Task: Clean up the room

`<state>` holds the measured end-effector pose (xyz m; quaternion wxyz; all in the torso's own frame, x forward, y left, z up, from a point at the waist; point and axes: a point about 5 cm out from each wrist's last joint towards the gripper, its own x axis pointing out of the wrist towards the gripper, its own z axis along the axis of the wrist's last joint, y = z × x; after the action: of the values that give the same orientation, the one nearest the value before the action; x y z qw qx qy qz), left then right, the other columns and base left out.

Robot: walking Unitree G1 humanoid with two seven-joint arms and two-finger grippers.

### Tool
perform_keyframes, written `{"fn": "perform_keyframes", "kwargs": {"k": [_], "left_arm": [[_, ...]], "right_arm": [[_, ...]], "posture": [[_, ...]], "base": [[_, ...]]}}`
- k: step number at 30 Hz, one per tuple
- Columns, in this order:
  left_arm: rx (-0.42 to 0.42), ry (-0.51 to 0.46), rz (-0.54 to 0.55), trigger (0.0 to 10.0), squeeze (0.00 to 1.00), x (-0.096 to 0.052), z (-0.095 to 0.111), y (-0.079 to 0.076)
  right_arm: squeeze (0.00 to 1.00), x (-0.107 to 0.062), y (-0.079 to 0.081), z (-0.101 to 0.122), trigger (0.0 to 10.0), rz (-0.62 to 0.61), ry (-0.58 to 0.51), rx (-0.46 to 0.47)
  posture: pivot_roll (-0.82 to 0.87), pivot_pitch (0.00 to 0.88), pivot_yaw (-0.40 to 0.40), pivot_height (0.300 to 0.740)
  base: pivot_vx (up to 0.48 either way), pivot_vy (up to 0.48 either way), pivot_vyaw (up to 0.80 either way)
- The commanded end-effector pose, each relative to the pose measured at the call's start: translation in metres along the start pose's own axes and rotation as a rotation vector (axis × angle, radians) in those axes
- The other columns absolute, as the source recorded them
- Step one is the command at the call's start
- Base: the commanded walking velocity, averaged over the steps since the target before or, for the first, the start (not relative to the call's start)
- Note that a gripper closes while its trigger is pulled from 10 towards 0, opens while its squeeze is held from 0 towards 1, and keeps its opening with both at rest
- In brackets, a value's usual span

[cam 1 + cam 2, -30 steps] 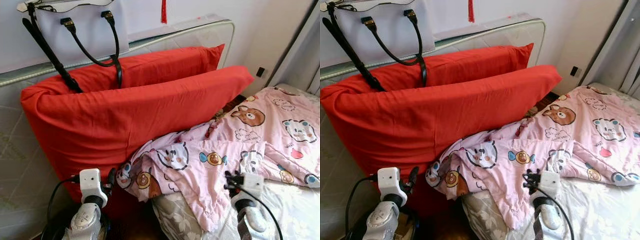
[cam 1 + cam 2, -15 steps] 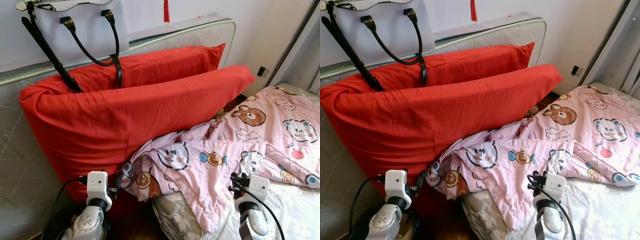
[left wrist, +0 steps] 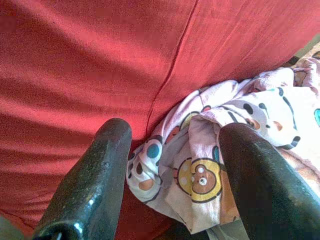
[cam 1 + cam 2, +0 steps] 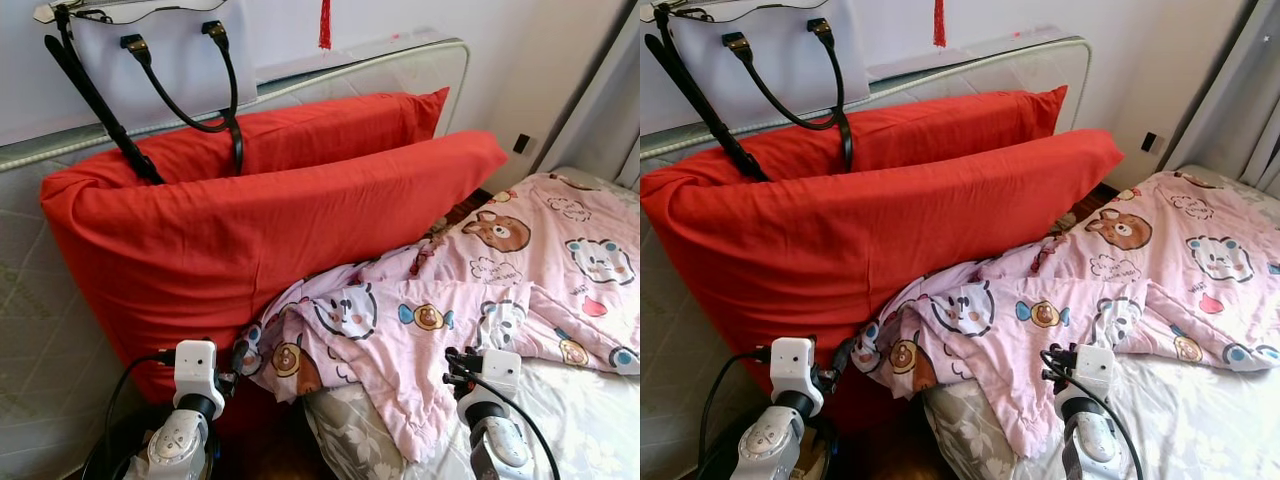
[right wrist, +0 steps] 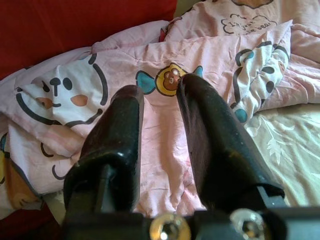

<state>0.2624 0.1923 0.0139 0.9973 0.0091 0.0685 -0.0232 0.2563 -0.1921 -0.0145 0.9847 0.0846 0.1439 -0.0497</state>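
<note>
A pink cartoon-print blanket (image 4: 450, 310) lies crumpled across the bed, its bunched corner hanging off against a big folded red cushion (image 4: 250, 230). My left gripper (image 4: 238, 362) is low beside that corner, close to the cushion. In the left wrist view its fingers (image 3: 95, 185) stand wide open, with the blanket corner (image 3: 200, 165) and red fabric ahead of them. My right gripper (image 4: 455, 366) hovers over the blanket's near edge. Its fingers (image 5: 210, 135) are open by a narrow gap with nothing between them.
A white handbag (image 4: 150, 60) with black straps rests on top of an upright mattress (image 4: 400, 70) behind the cushion. The bed's floral sheet (image 4: 590, 420) shows at the lower right. A wall socket (image 4: 521, 143) and a curtain (image 4: 610, 130) are at the far right.
The left gripper has edged a little right toward the blanket corner. The right gripper has barely moved over the blanket edge.
</note>
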Motion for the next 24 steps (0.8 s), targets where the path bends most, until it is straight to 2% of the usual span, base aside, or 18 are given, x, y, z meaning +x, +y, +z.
{"fn": "perform_keyframes", "kwargs": {"k": [1, 4, 8, 18, 24], "left_arm": [[0.000, 0.011, 0.003, 10.0, 0.00, -0.0013, -0.0012, 0.0015], [-0.001, 0.010, 0.009, 10.0, 0.00, -0.0010, -0.0007, 0.0017], [-0.004, 0.010, 0.014, 10.0, 0.00, -0.0008, -0.0007, 0.0015], [-0.021, 0.017, 0.035, 10.0, 0.00, -0.0005, -0.0011, 0.0018], [-0.016, 0.027, 0.044, 10.0, 0.00, 0.0004, -0.0014, 0.0031]], "right_arm": [[0.00, 0.0000, 0.0001, -0.0007, 10.0, -0.003, 0.006, -0.001], [0.00, 0.0014, 0.0020, -0.0035, 10.0, -0.003, 0.046, -0.016], [0.00, 0.0020, 0.0042, -0.0026, 10.0, 0.010, 0.041, -0.015], [0.00, 0.0025, 0.0063, 0.0003, 10.0, 0.023, 0.012, 0.004], [0.00, 0.0030, 0.0072, 0.0000, 10.0, 0.027, 0.018, 0.007]], "posture": [[0.01, 0.000, -0.052, 0.705], [0.01, 0.000, -0.055, 0.695], [0.01, 0.000, -0.057, 0.670], [0.01, 0.000, -0.060, 0.670], [0.01, 0.000, -0.062, 0.670]], "base": [[0.000, 0.000, 0.00], [0.000, 0.000, 0.00], [0.000, 0.000, 0.00], [0.000, 0.000, 0.00], [0.000, 0.400, 0.00]]}}
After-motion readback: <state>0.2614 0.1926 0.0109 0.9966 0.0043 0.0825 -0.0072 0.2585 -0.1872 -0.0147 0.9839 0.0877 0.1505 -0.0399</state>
